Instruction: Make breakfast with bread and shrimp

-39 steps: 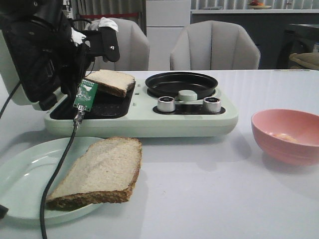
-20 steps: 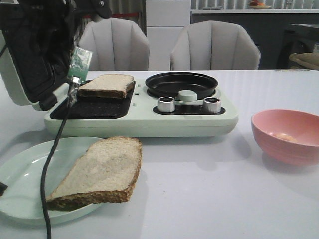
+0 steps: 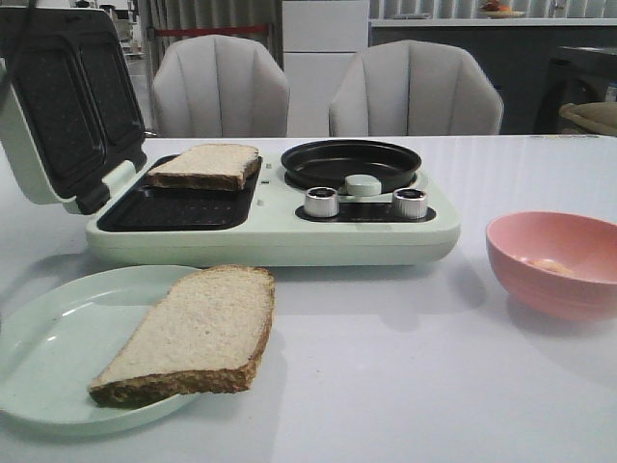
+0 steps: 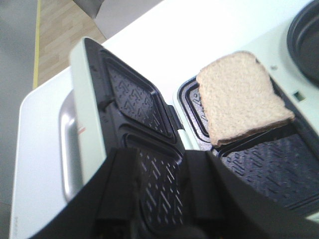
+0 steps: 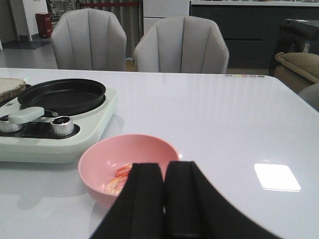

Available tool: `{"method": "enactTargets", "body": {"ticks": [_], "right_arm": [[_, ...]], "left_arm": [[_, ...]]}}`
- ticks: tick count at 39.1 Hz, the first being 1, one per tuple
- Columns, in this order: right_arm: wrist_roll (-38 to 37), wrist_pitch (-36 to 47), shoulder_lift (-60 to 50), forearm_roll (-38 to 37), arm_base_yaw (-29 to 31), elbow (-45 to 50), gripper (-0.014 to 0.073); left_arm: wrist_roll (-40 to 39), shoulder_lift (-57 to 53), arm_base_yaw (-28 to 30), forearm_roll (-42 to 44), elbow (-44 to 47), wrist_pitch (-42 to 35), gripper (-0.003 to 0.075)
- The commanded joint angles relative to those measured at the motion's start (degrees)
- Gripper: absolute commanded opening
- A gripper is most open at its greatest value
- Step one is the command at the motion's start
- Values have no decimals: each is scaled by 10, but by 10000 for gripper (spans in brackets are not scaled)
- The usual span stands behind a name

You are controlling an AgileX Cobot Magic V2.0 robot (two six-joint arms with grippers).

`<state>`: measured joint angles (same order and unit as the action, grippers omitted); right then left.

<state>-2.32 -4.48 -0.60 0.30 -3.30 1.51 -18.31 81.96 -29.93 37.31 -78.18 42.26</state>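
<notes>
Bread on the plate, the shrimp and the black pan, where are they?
Bread on the plate (image 3: 193,333), front view, middle of slice.
Shrimp (image 5: 121,173), right wrist view, orange piece in bowl.
Black pan (image 3: 350,162), front view, inside bottom.

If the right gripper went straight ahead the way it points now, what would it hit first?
Most likely the pink bowl holding the shrimp: the right gripper, jaws slightly open, sits just before its near rim. Depth is unclear from this view; it might pass above the rim.

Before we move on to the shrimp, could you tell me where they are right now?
The shrimp lie in the pink bowl, on the table's right side in the front view, right of the breakfast maker.
</notes>
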Motion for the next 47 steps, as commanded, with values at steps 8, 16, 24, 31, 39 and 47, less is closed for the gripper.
{"method": "enactTargets", "body": {"ticks": [8, 16, 24, 31, 39, 47], "right_arm": [[4, 53, -12, -3, 3, -9, 141], [4, 53, -12, -3, 3, -9, 141], [4, 53, -12, -3, 3, -9, 141], [4, 53, -12, -3, 3, -9, 141], [4, 53, -12, -3, 3, -9, 141], [4, 53, -12, -3, 3, -9, 141]], "left_arm": [[-6, -124, -4, -77, 26, 27, 202], [-55, -230, -4, -81, 115, 10, 185], [-69, -359, -4, -99, 219, -30, 185], [-69, -463, -4, -118, 298, -44, 185], [-69, -587, -4, -118, 380, -63, 185], [-67, -698, -4, -104, 469, -71, 185]]}}
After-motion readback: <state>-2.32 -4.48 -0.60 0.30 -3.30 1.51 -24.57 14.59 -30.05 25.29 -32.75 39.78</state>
